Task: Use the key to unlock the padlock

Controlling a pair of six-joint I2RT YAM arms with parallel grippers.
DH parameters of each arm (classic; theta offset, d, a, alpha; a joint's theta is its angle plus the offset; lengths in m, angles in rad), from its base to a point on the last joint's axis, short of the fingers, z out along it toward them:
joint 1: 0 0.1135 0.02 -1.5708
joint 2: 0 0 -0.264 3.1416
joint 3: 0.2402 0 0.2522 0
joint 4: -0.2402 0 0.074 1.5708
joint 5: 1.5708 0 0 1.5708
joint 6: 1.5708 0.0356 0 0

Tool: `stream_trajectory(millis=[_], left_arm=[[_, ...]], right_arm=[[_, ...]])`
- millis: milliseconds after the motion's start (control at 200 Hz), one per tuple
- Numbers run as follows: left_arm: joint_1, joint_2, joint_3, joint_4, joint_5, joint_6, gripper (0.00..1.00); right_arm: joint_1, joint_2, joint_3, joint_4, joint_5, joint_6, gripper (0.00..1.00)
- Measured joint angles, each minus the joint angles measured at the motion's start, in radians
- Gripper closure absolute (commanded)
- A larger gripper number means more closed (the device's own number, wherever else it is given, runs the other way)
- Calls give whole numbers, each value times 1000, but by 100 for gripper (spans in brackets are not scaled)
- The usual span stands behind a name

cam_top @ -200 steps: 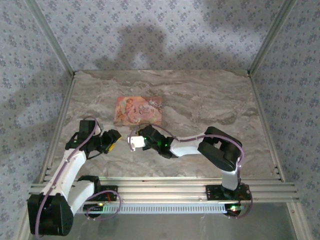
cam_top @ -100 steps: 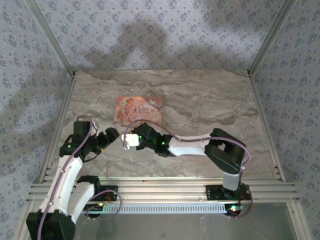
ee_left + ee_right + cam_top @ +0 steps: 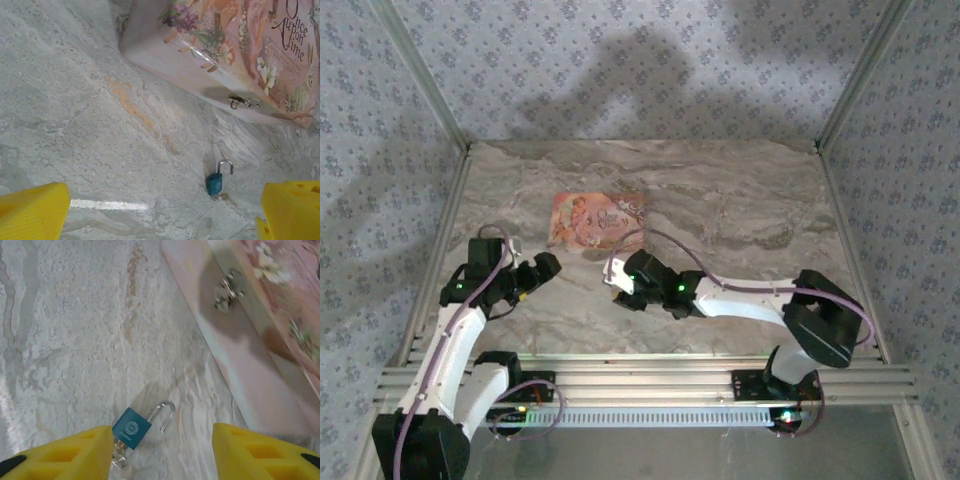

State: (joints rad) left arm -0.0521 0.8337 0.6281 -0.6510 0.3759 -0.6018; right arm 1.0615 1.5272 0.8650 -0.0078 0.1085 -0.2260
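Right tool [image 3: 161, 440] drawn back and released, left tool [image 3: 162, 205] wide open, padlock [image 3: 132, 427] lying on marble table [image 3: 740, 210], floral-papered walls [image 3: 620, 60]

padlock body [image 3: 131, 428]: blue coating, looking smooth and matt
shackle [image 3: 171, 410]: bare metal, gleaming
pink box [image 3: 235, 55] beside the padlock: printed paper covering, shining softly
clasp [image 3: 245, 102]: polished metal, glinting
table [image 3: 75, 110]: marble-look stone, showing fine grain
right pincer fingers [image 3: 75, 450]: yellow plastic, looking matt

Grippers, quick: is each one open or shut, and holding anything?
Left gripper: open, holding nothing.
Right gripper: open, holding nothing; the padlock lies on the table between its fingers.
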Motion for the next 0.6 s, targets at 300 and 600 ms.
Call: stream_trajectory(millis=[300, 600], left_arm=[[0, 15, 50, 113, -148, 116, 2], [0, -55, -155, 528, -378, 418, 2]], right_arm=[[-40, -246, -16, -62, 160, 89, 3], [-363, -404, -121, -122, 475, 212, 0]])
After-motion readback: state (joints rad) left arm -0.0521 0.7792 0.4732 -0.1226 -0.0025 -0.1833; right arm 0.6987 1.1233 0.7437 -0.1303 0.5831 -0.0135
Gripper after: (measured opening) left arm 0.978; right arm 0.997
